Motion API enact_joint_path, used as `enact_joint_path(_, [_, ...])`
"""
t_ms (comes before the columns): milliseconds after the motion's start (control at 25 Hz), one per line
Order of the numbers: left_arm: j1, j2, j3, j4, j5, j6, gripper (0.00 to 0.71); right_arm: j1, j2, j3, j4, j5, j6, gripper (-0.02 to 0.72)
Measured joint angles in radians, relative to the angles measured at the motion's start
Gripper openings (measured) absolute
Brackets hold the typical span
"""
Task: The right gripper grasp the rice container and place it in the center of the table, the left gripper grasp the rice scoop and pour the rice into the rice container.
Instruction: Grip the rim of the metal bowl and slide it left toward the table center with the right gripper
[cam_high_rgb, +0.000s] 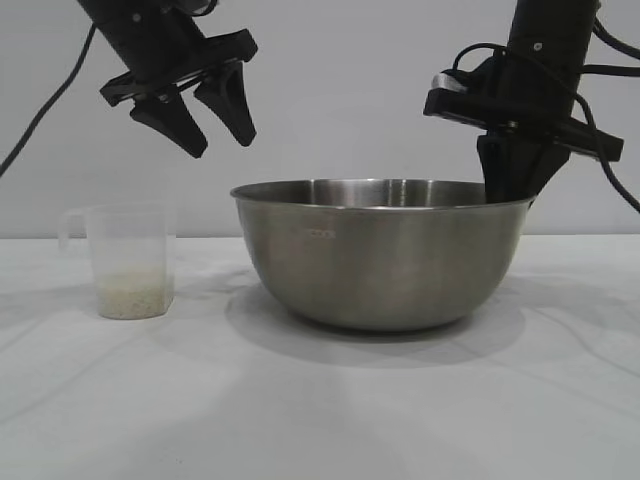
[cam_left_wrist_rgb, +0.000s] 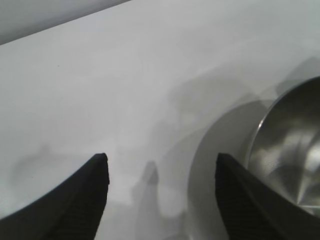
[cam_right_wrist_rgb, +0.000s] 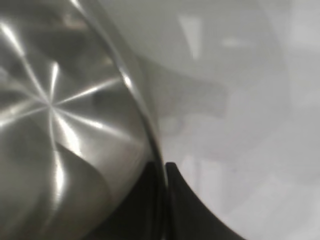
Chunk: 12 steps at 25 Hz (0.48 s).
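The rice container (cam_high_rgb: 385, 255), a wide steel bowl, stands on the white table (cam_high_rgb: 320, 400) near the middle. My right gripper (cam_high_rgb: 512, 190) is shut on its right rim, one finger inside the bowl and one outside (cam_right_wrist_rgb: 161, 170). The container's shiny inside (cam_right_wrist_rgb: 55, 110) fills much of the right wrist view. The rice scoop (cam_high_rgb: 128, 262), a clear cup, stands at the left with rice (cam_high_rgb: 134, 293) in its bottom. My left gripper (cam_high_rgb: 212, 132) hangs open above and to the right of the scoop, holding nothing. In the left wrist view the left gripper (cam_left_wrist_rgb: 162, 172) spans bare table beside the container's rim (cam_left_wrist_rgb: 260, 135).
A plain light wall rises behind the table. Black cables trail from both arms, the left one (cam_high_rgb: 45, 105) drooping at the far left. Bare tabletop lies in front of the bowl and the scoop.
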Motion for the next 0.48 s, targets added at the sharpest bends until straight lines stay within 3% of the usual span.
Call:
enact_joint_path(80, [0.000, 0.000, 0.000, 0.000, 0.000, 0.000, 0.386, 0.000, 0.000, 0.000, 0.009, 0.000, 0.000, 0.000])
enact_joint_path(160, [0.000, 0.000, 0.000, 0.000, 0.000, 0.000, 0.386, 0.000, 0.000, 0.000, 0.009, 0.000, 0.000, 0.095])
enact_joint_path(400, [0.000, 0.000, 0.000, 0.000, 0.000, 0.000, 0.386, 0.000, 0.000, 0.000, 0.009, 0.000, 0.000, 0.519])
enact_joint_path(480, [0.000, 0.000, 0.000, 0.000, 0.000, 0.000, 0.386, 0.000, -0.009, 0.000, 0.003, 0.000, 0.000, 0.579])
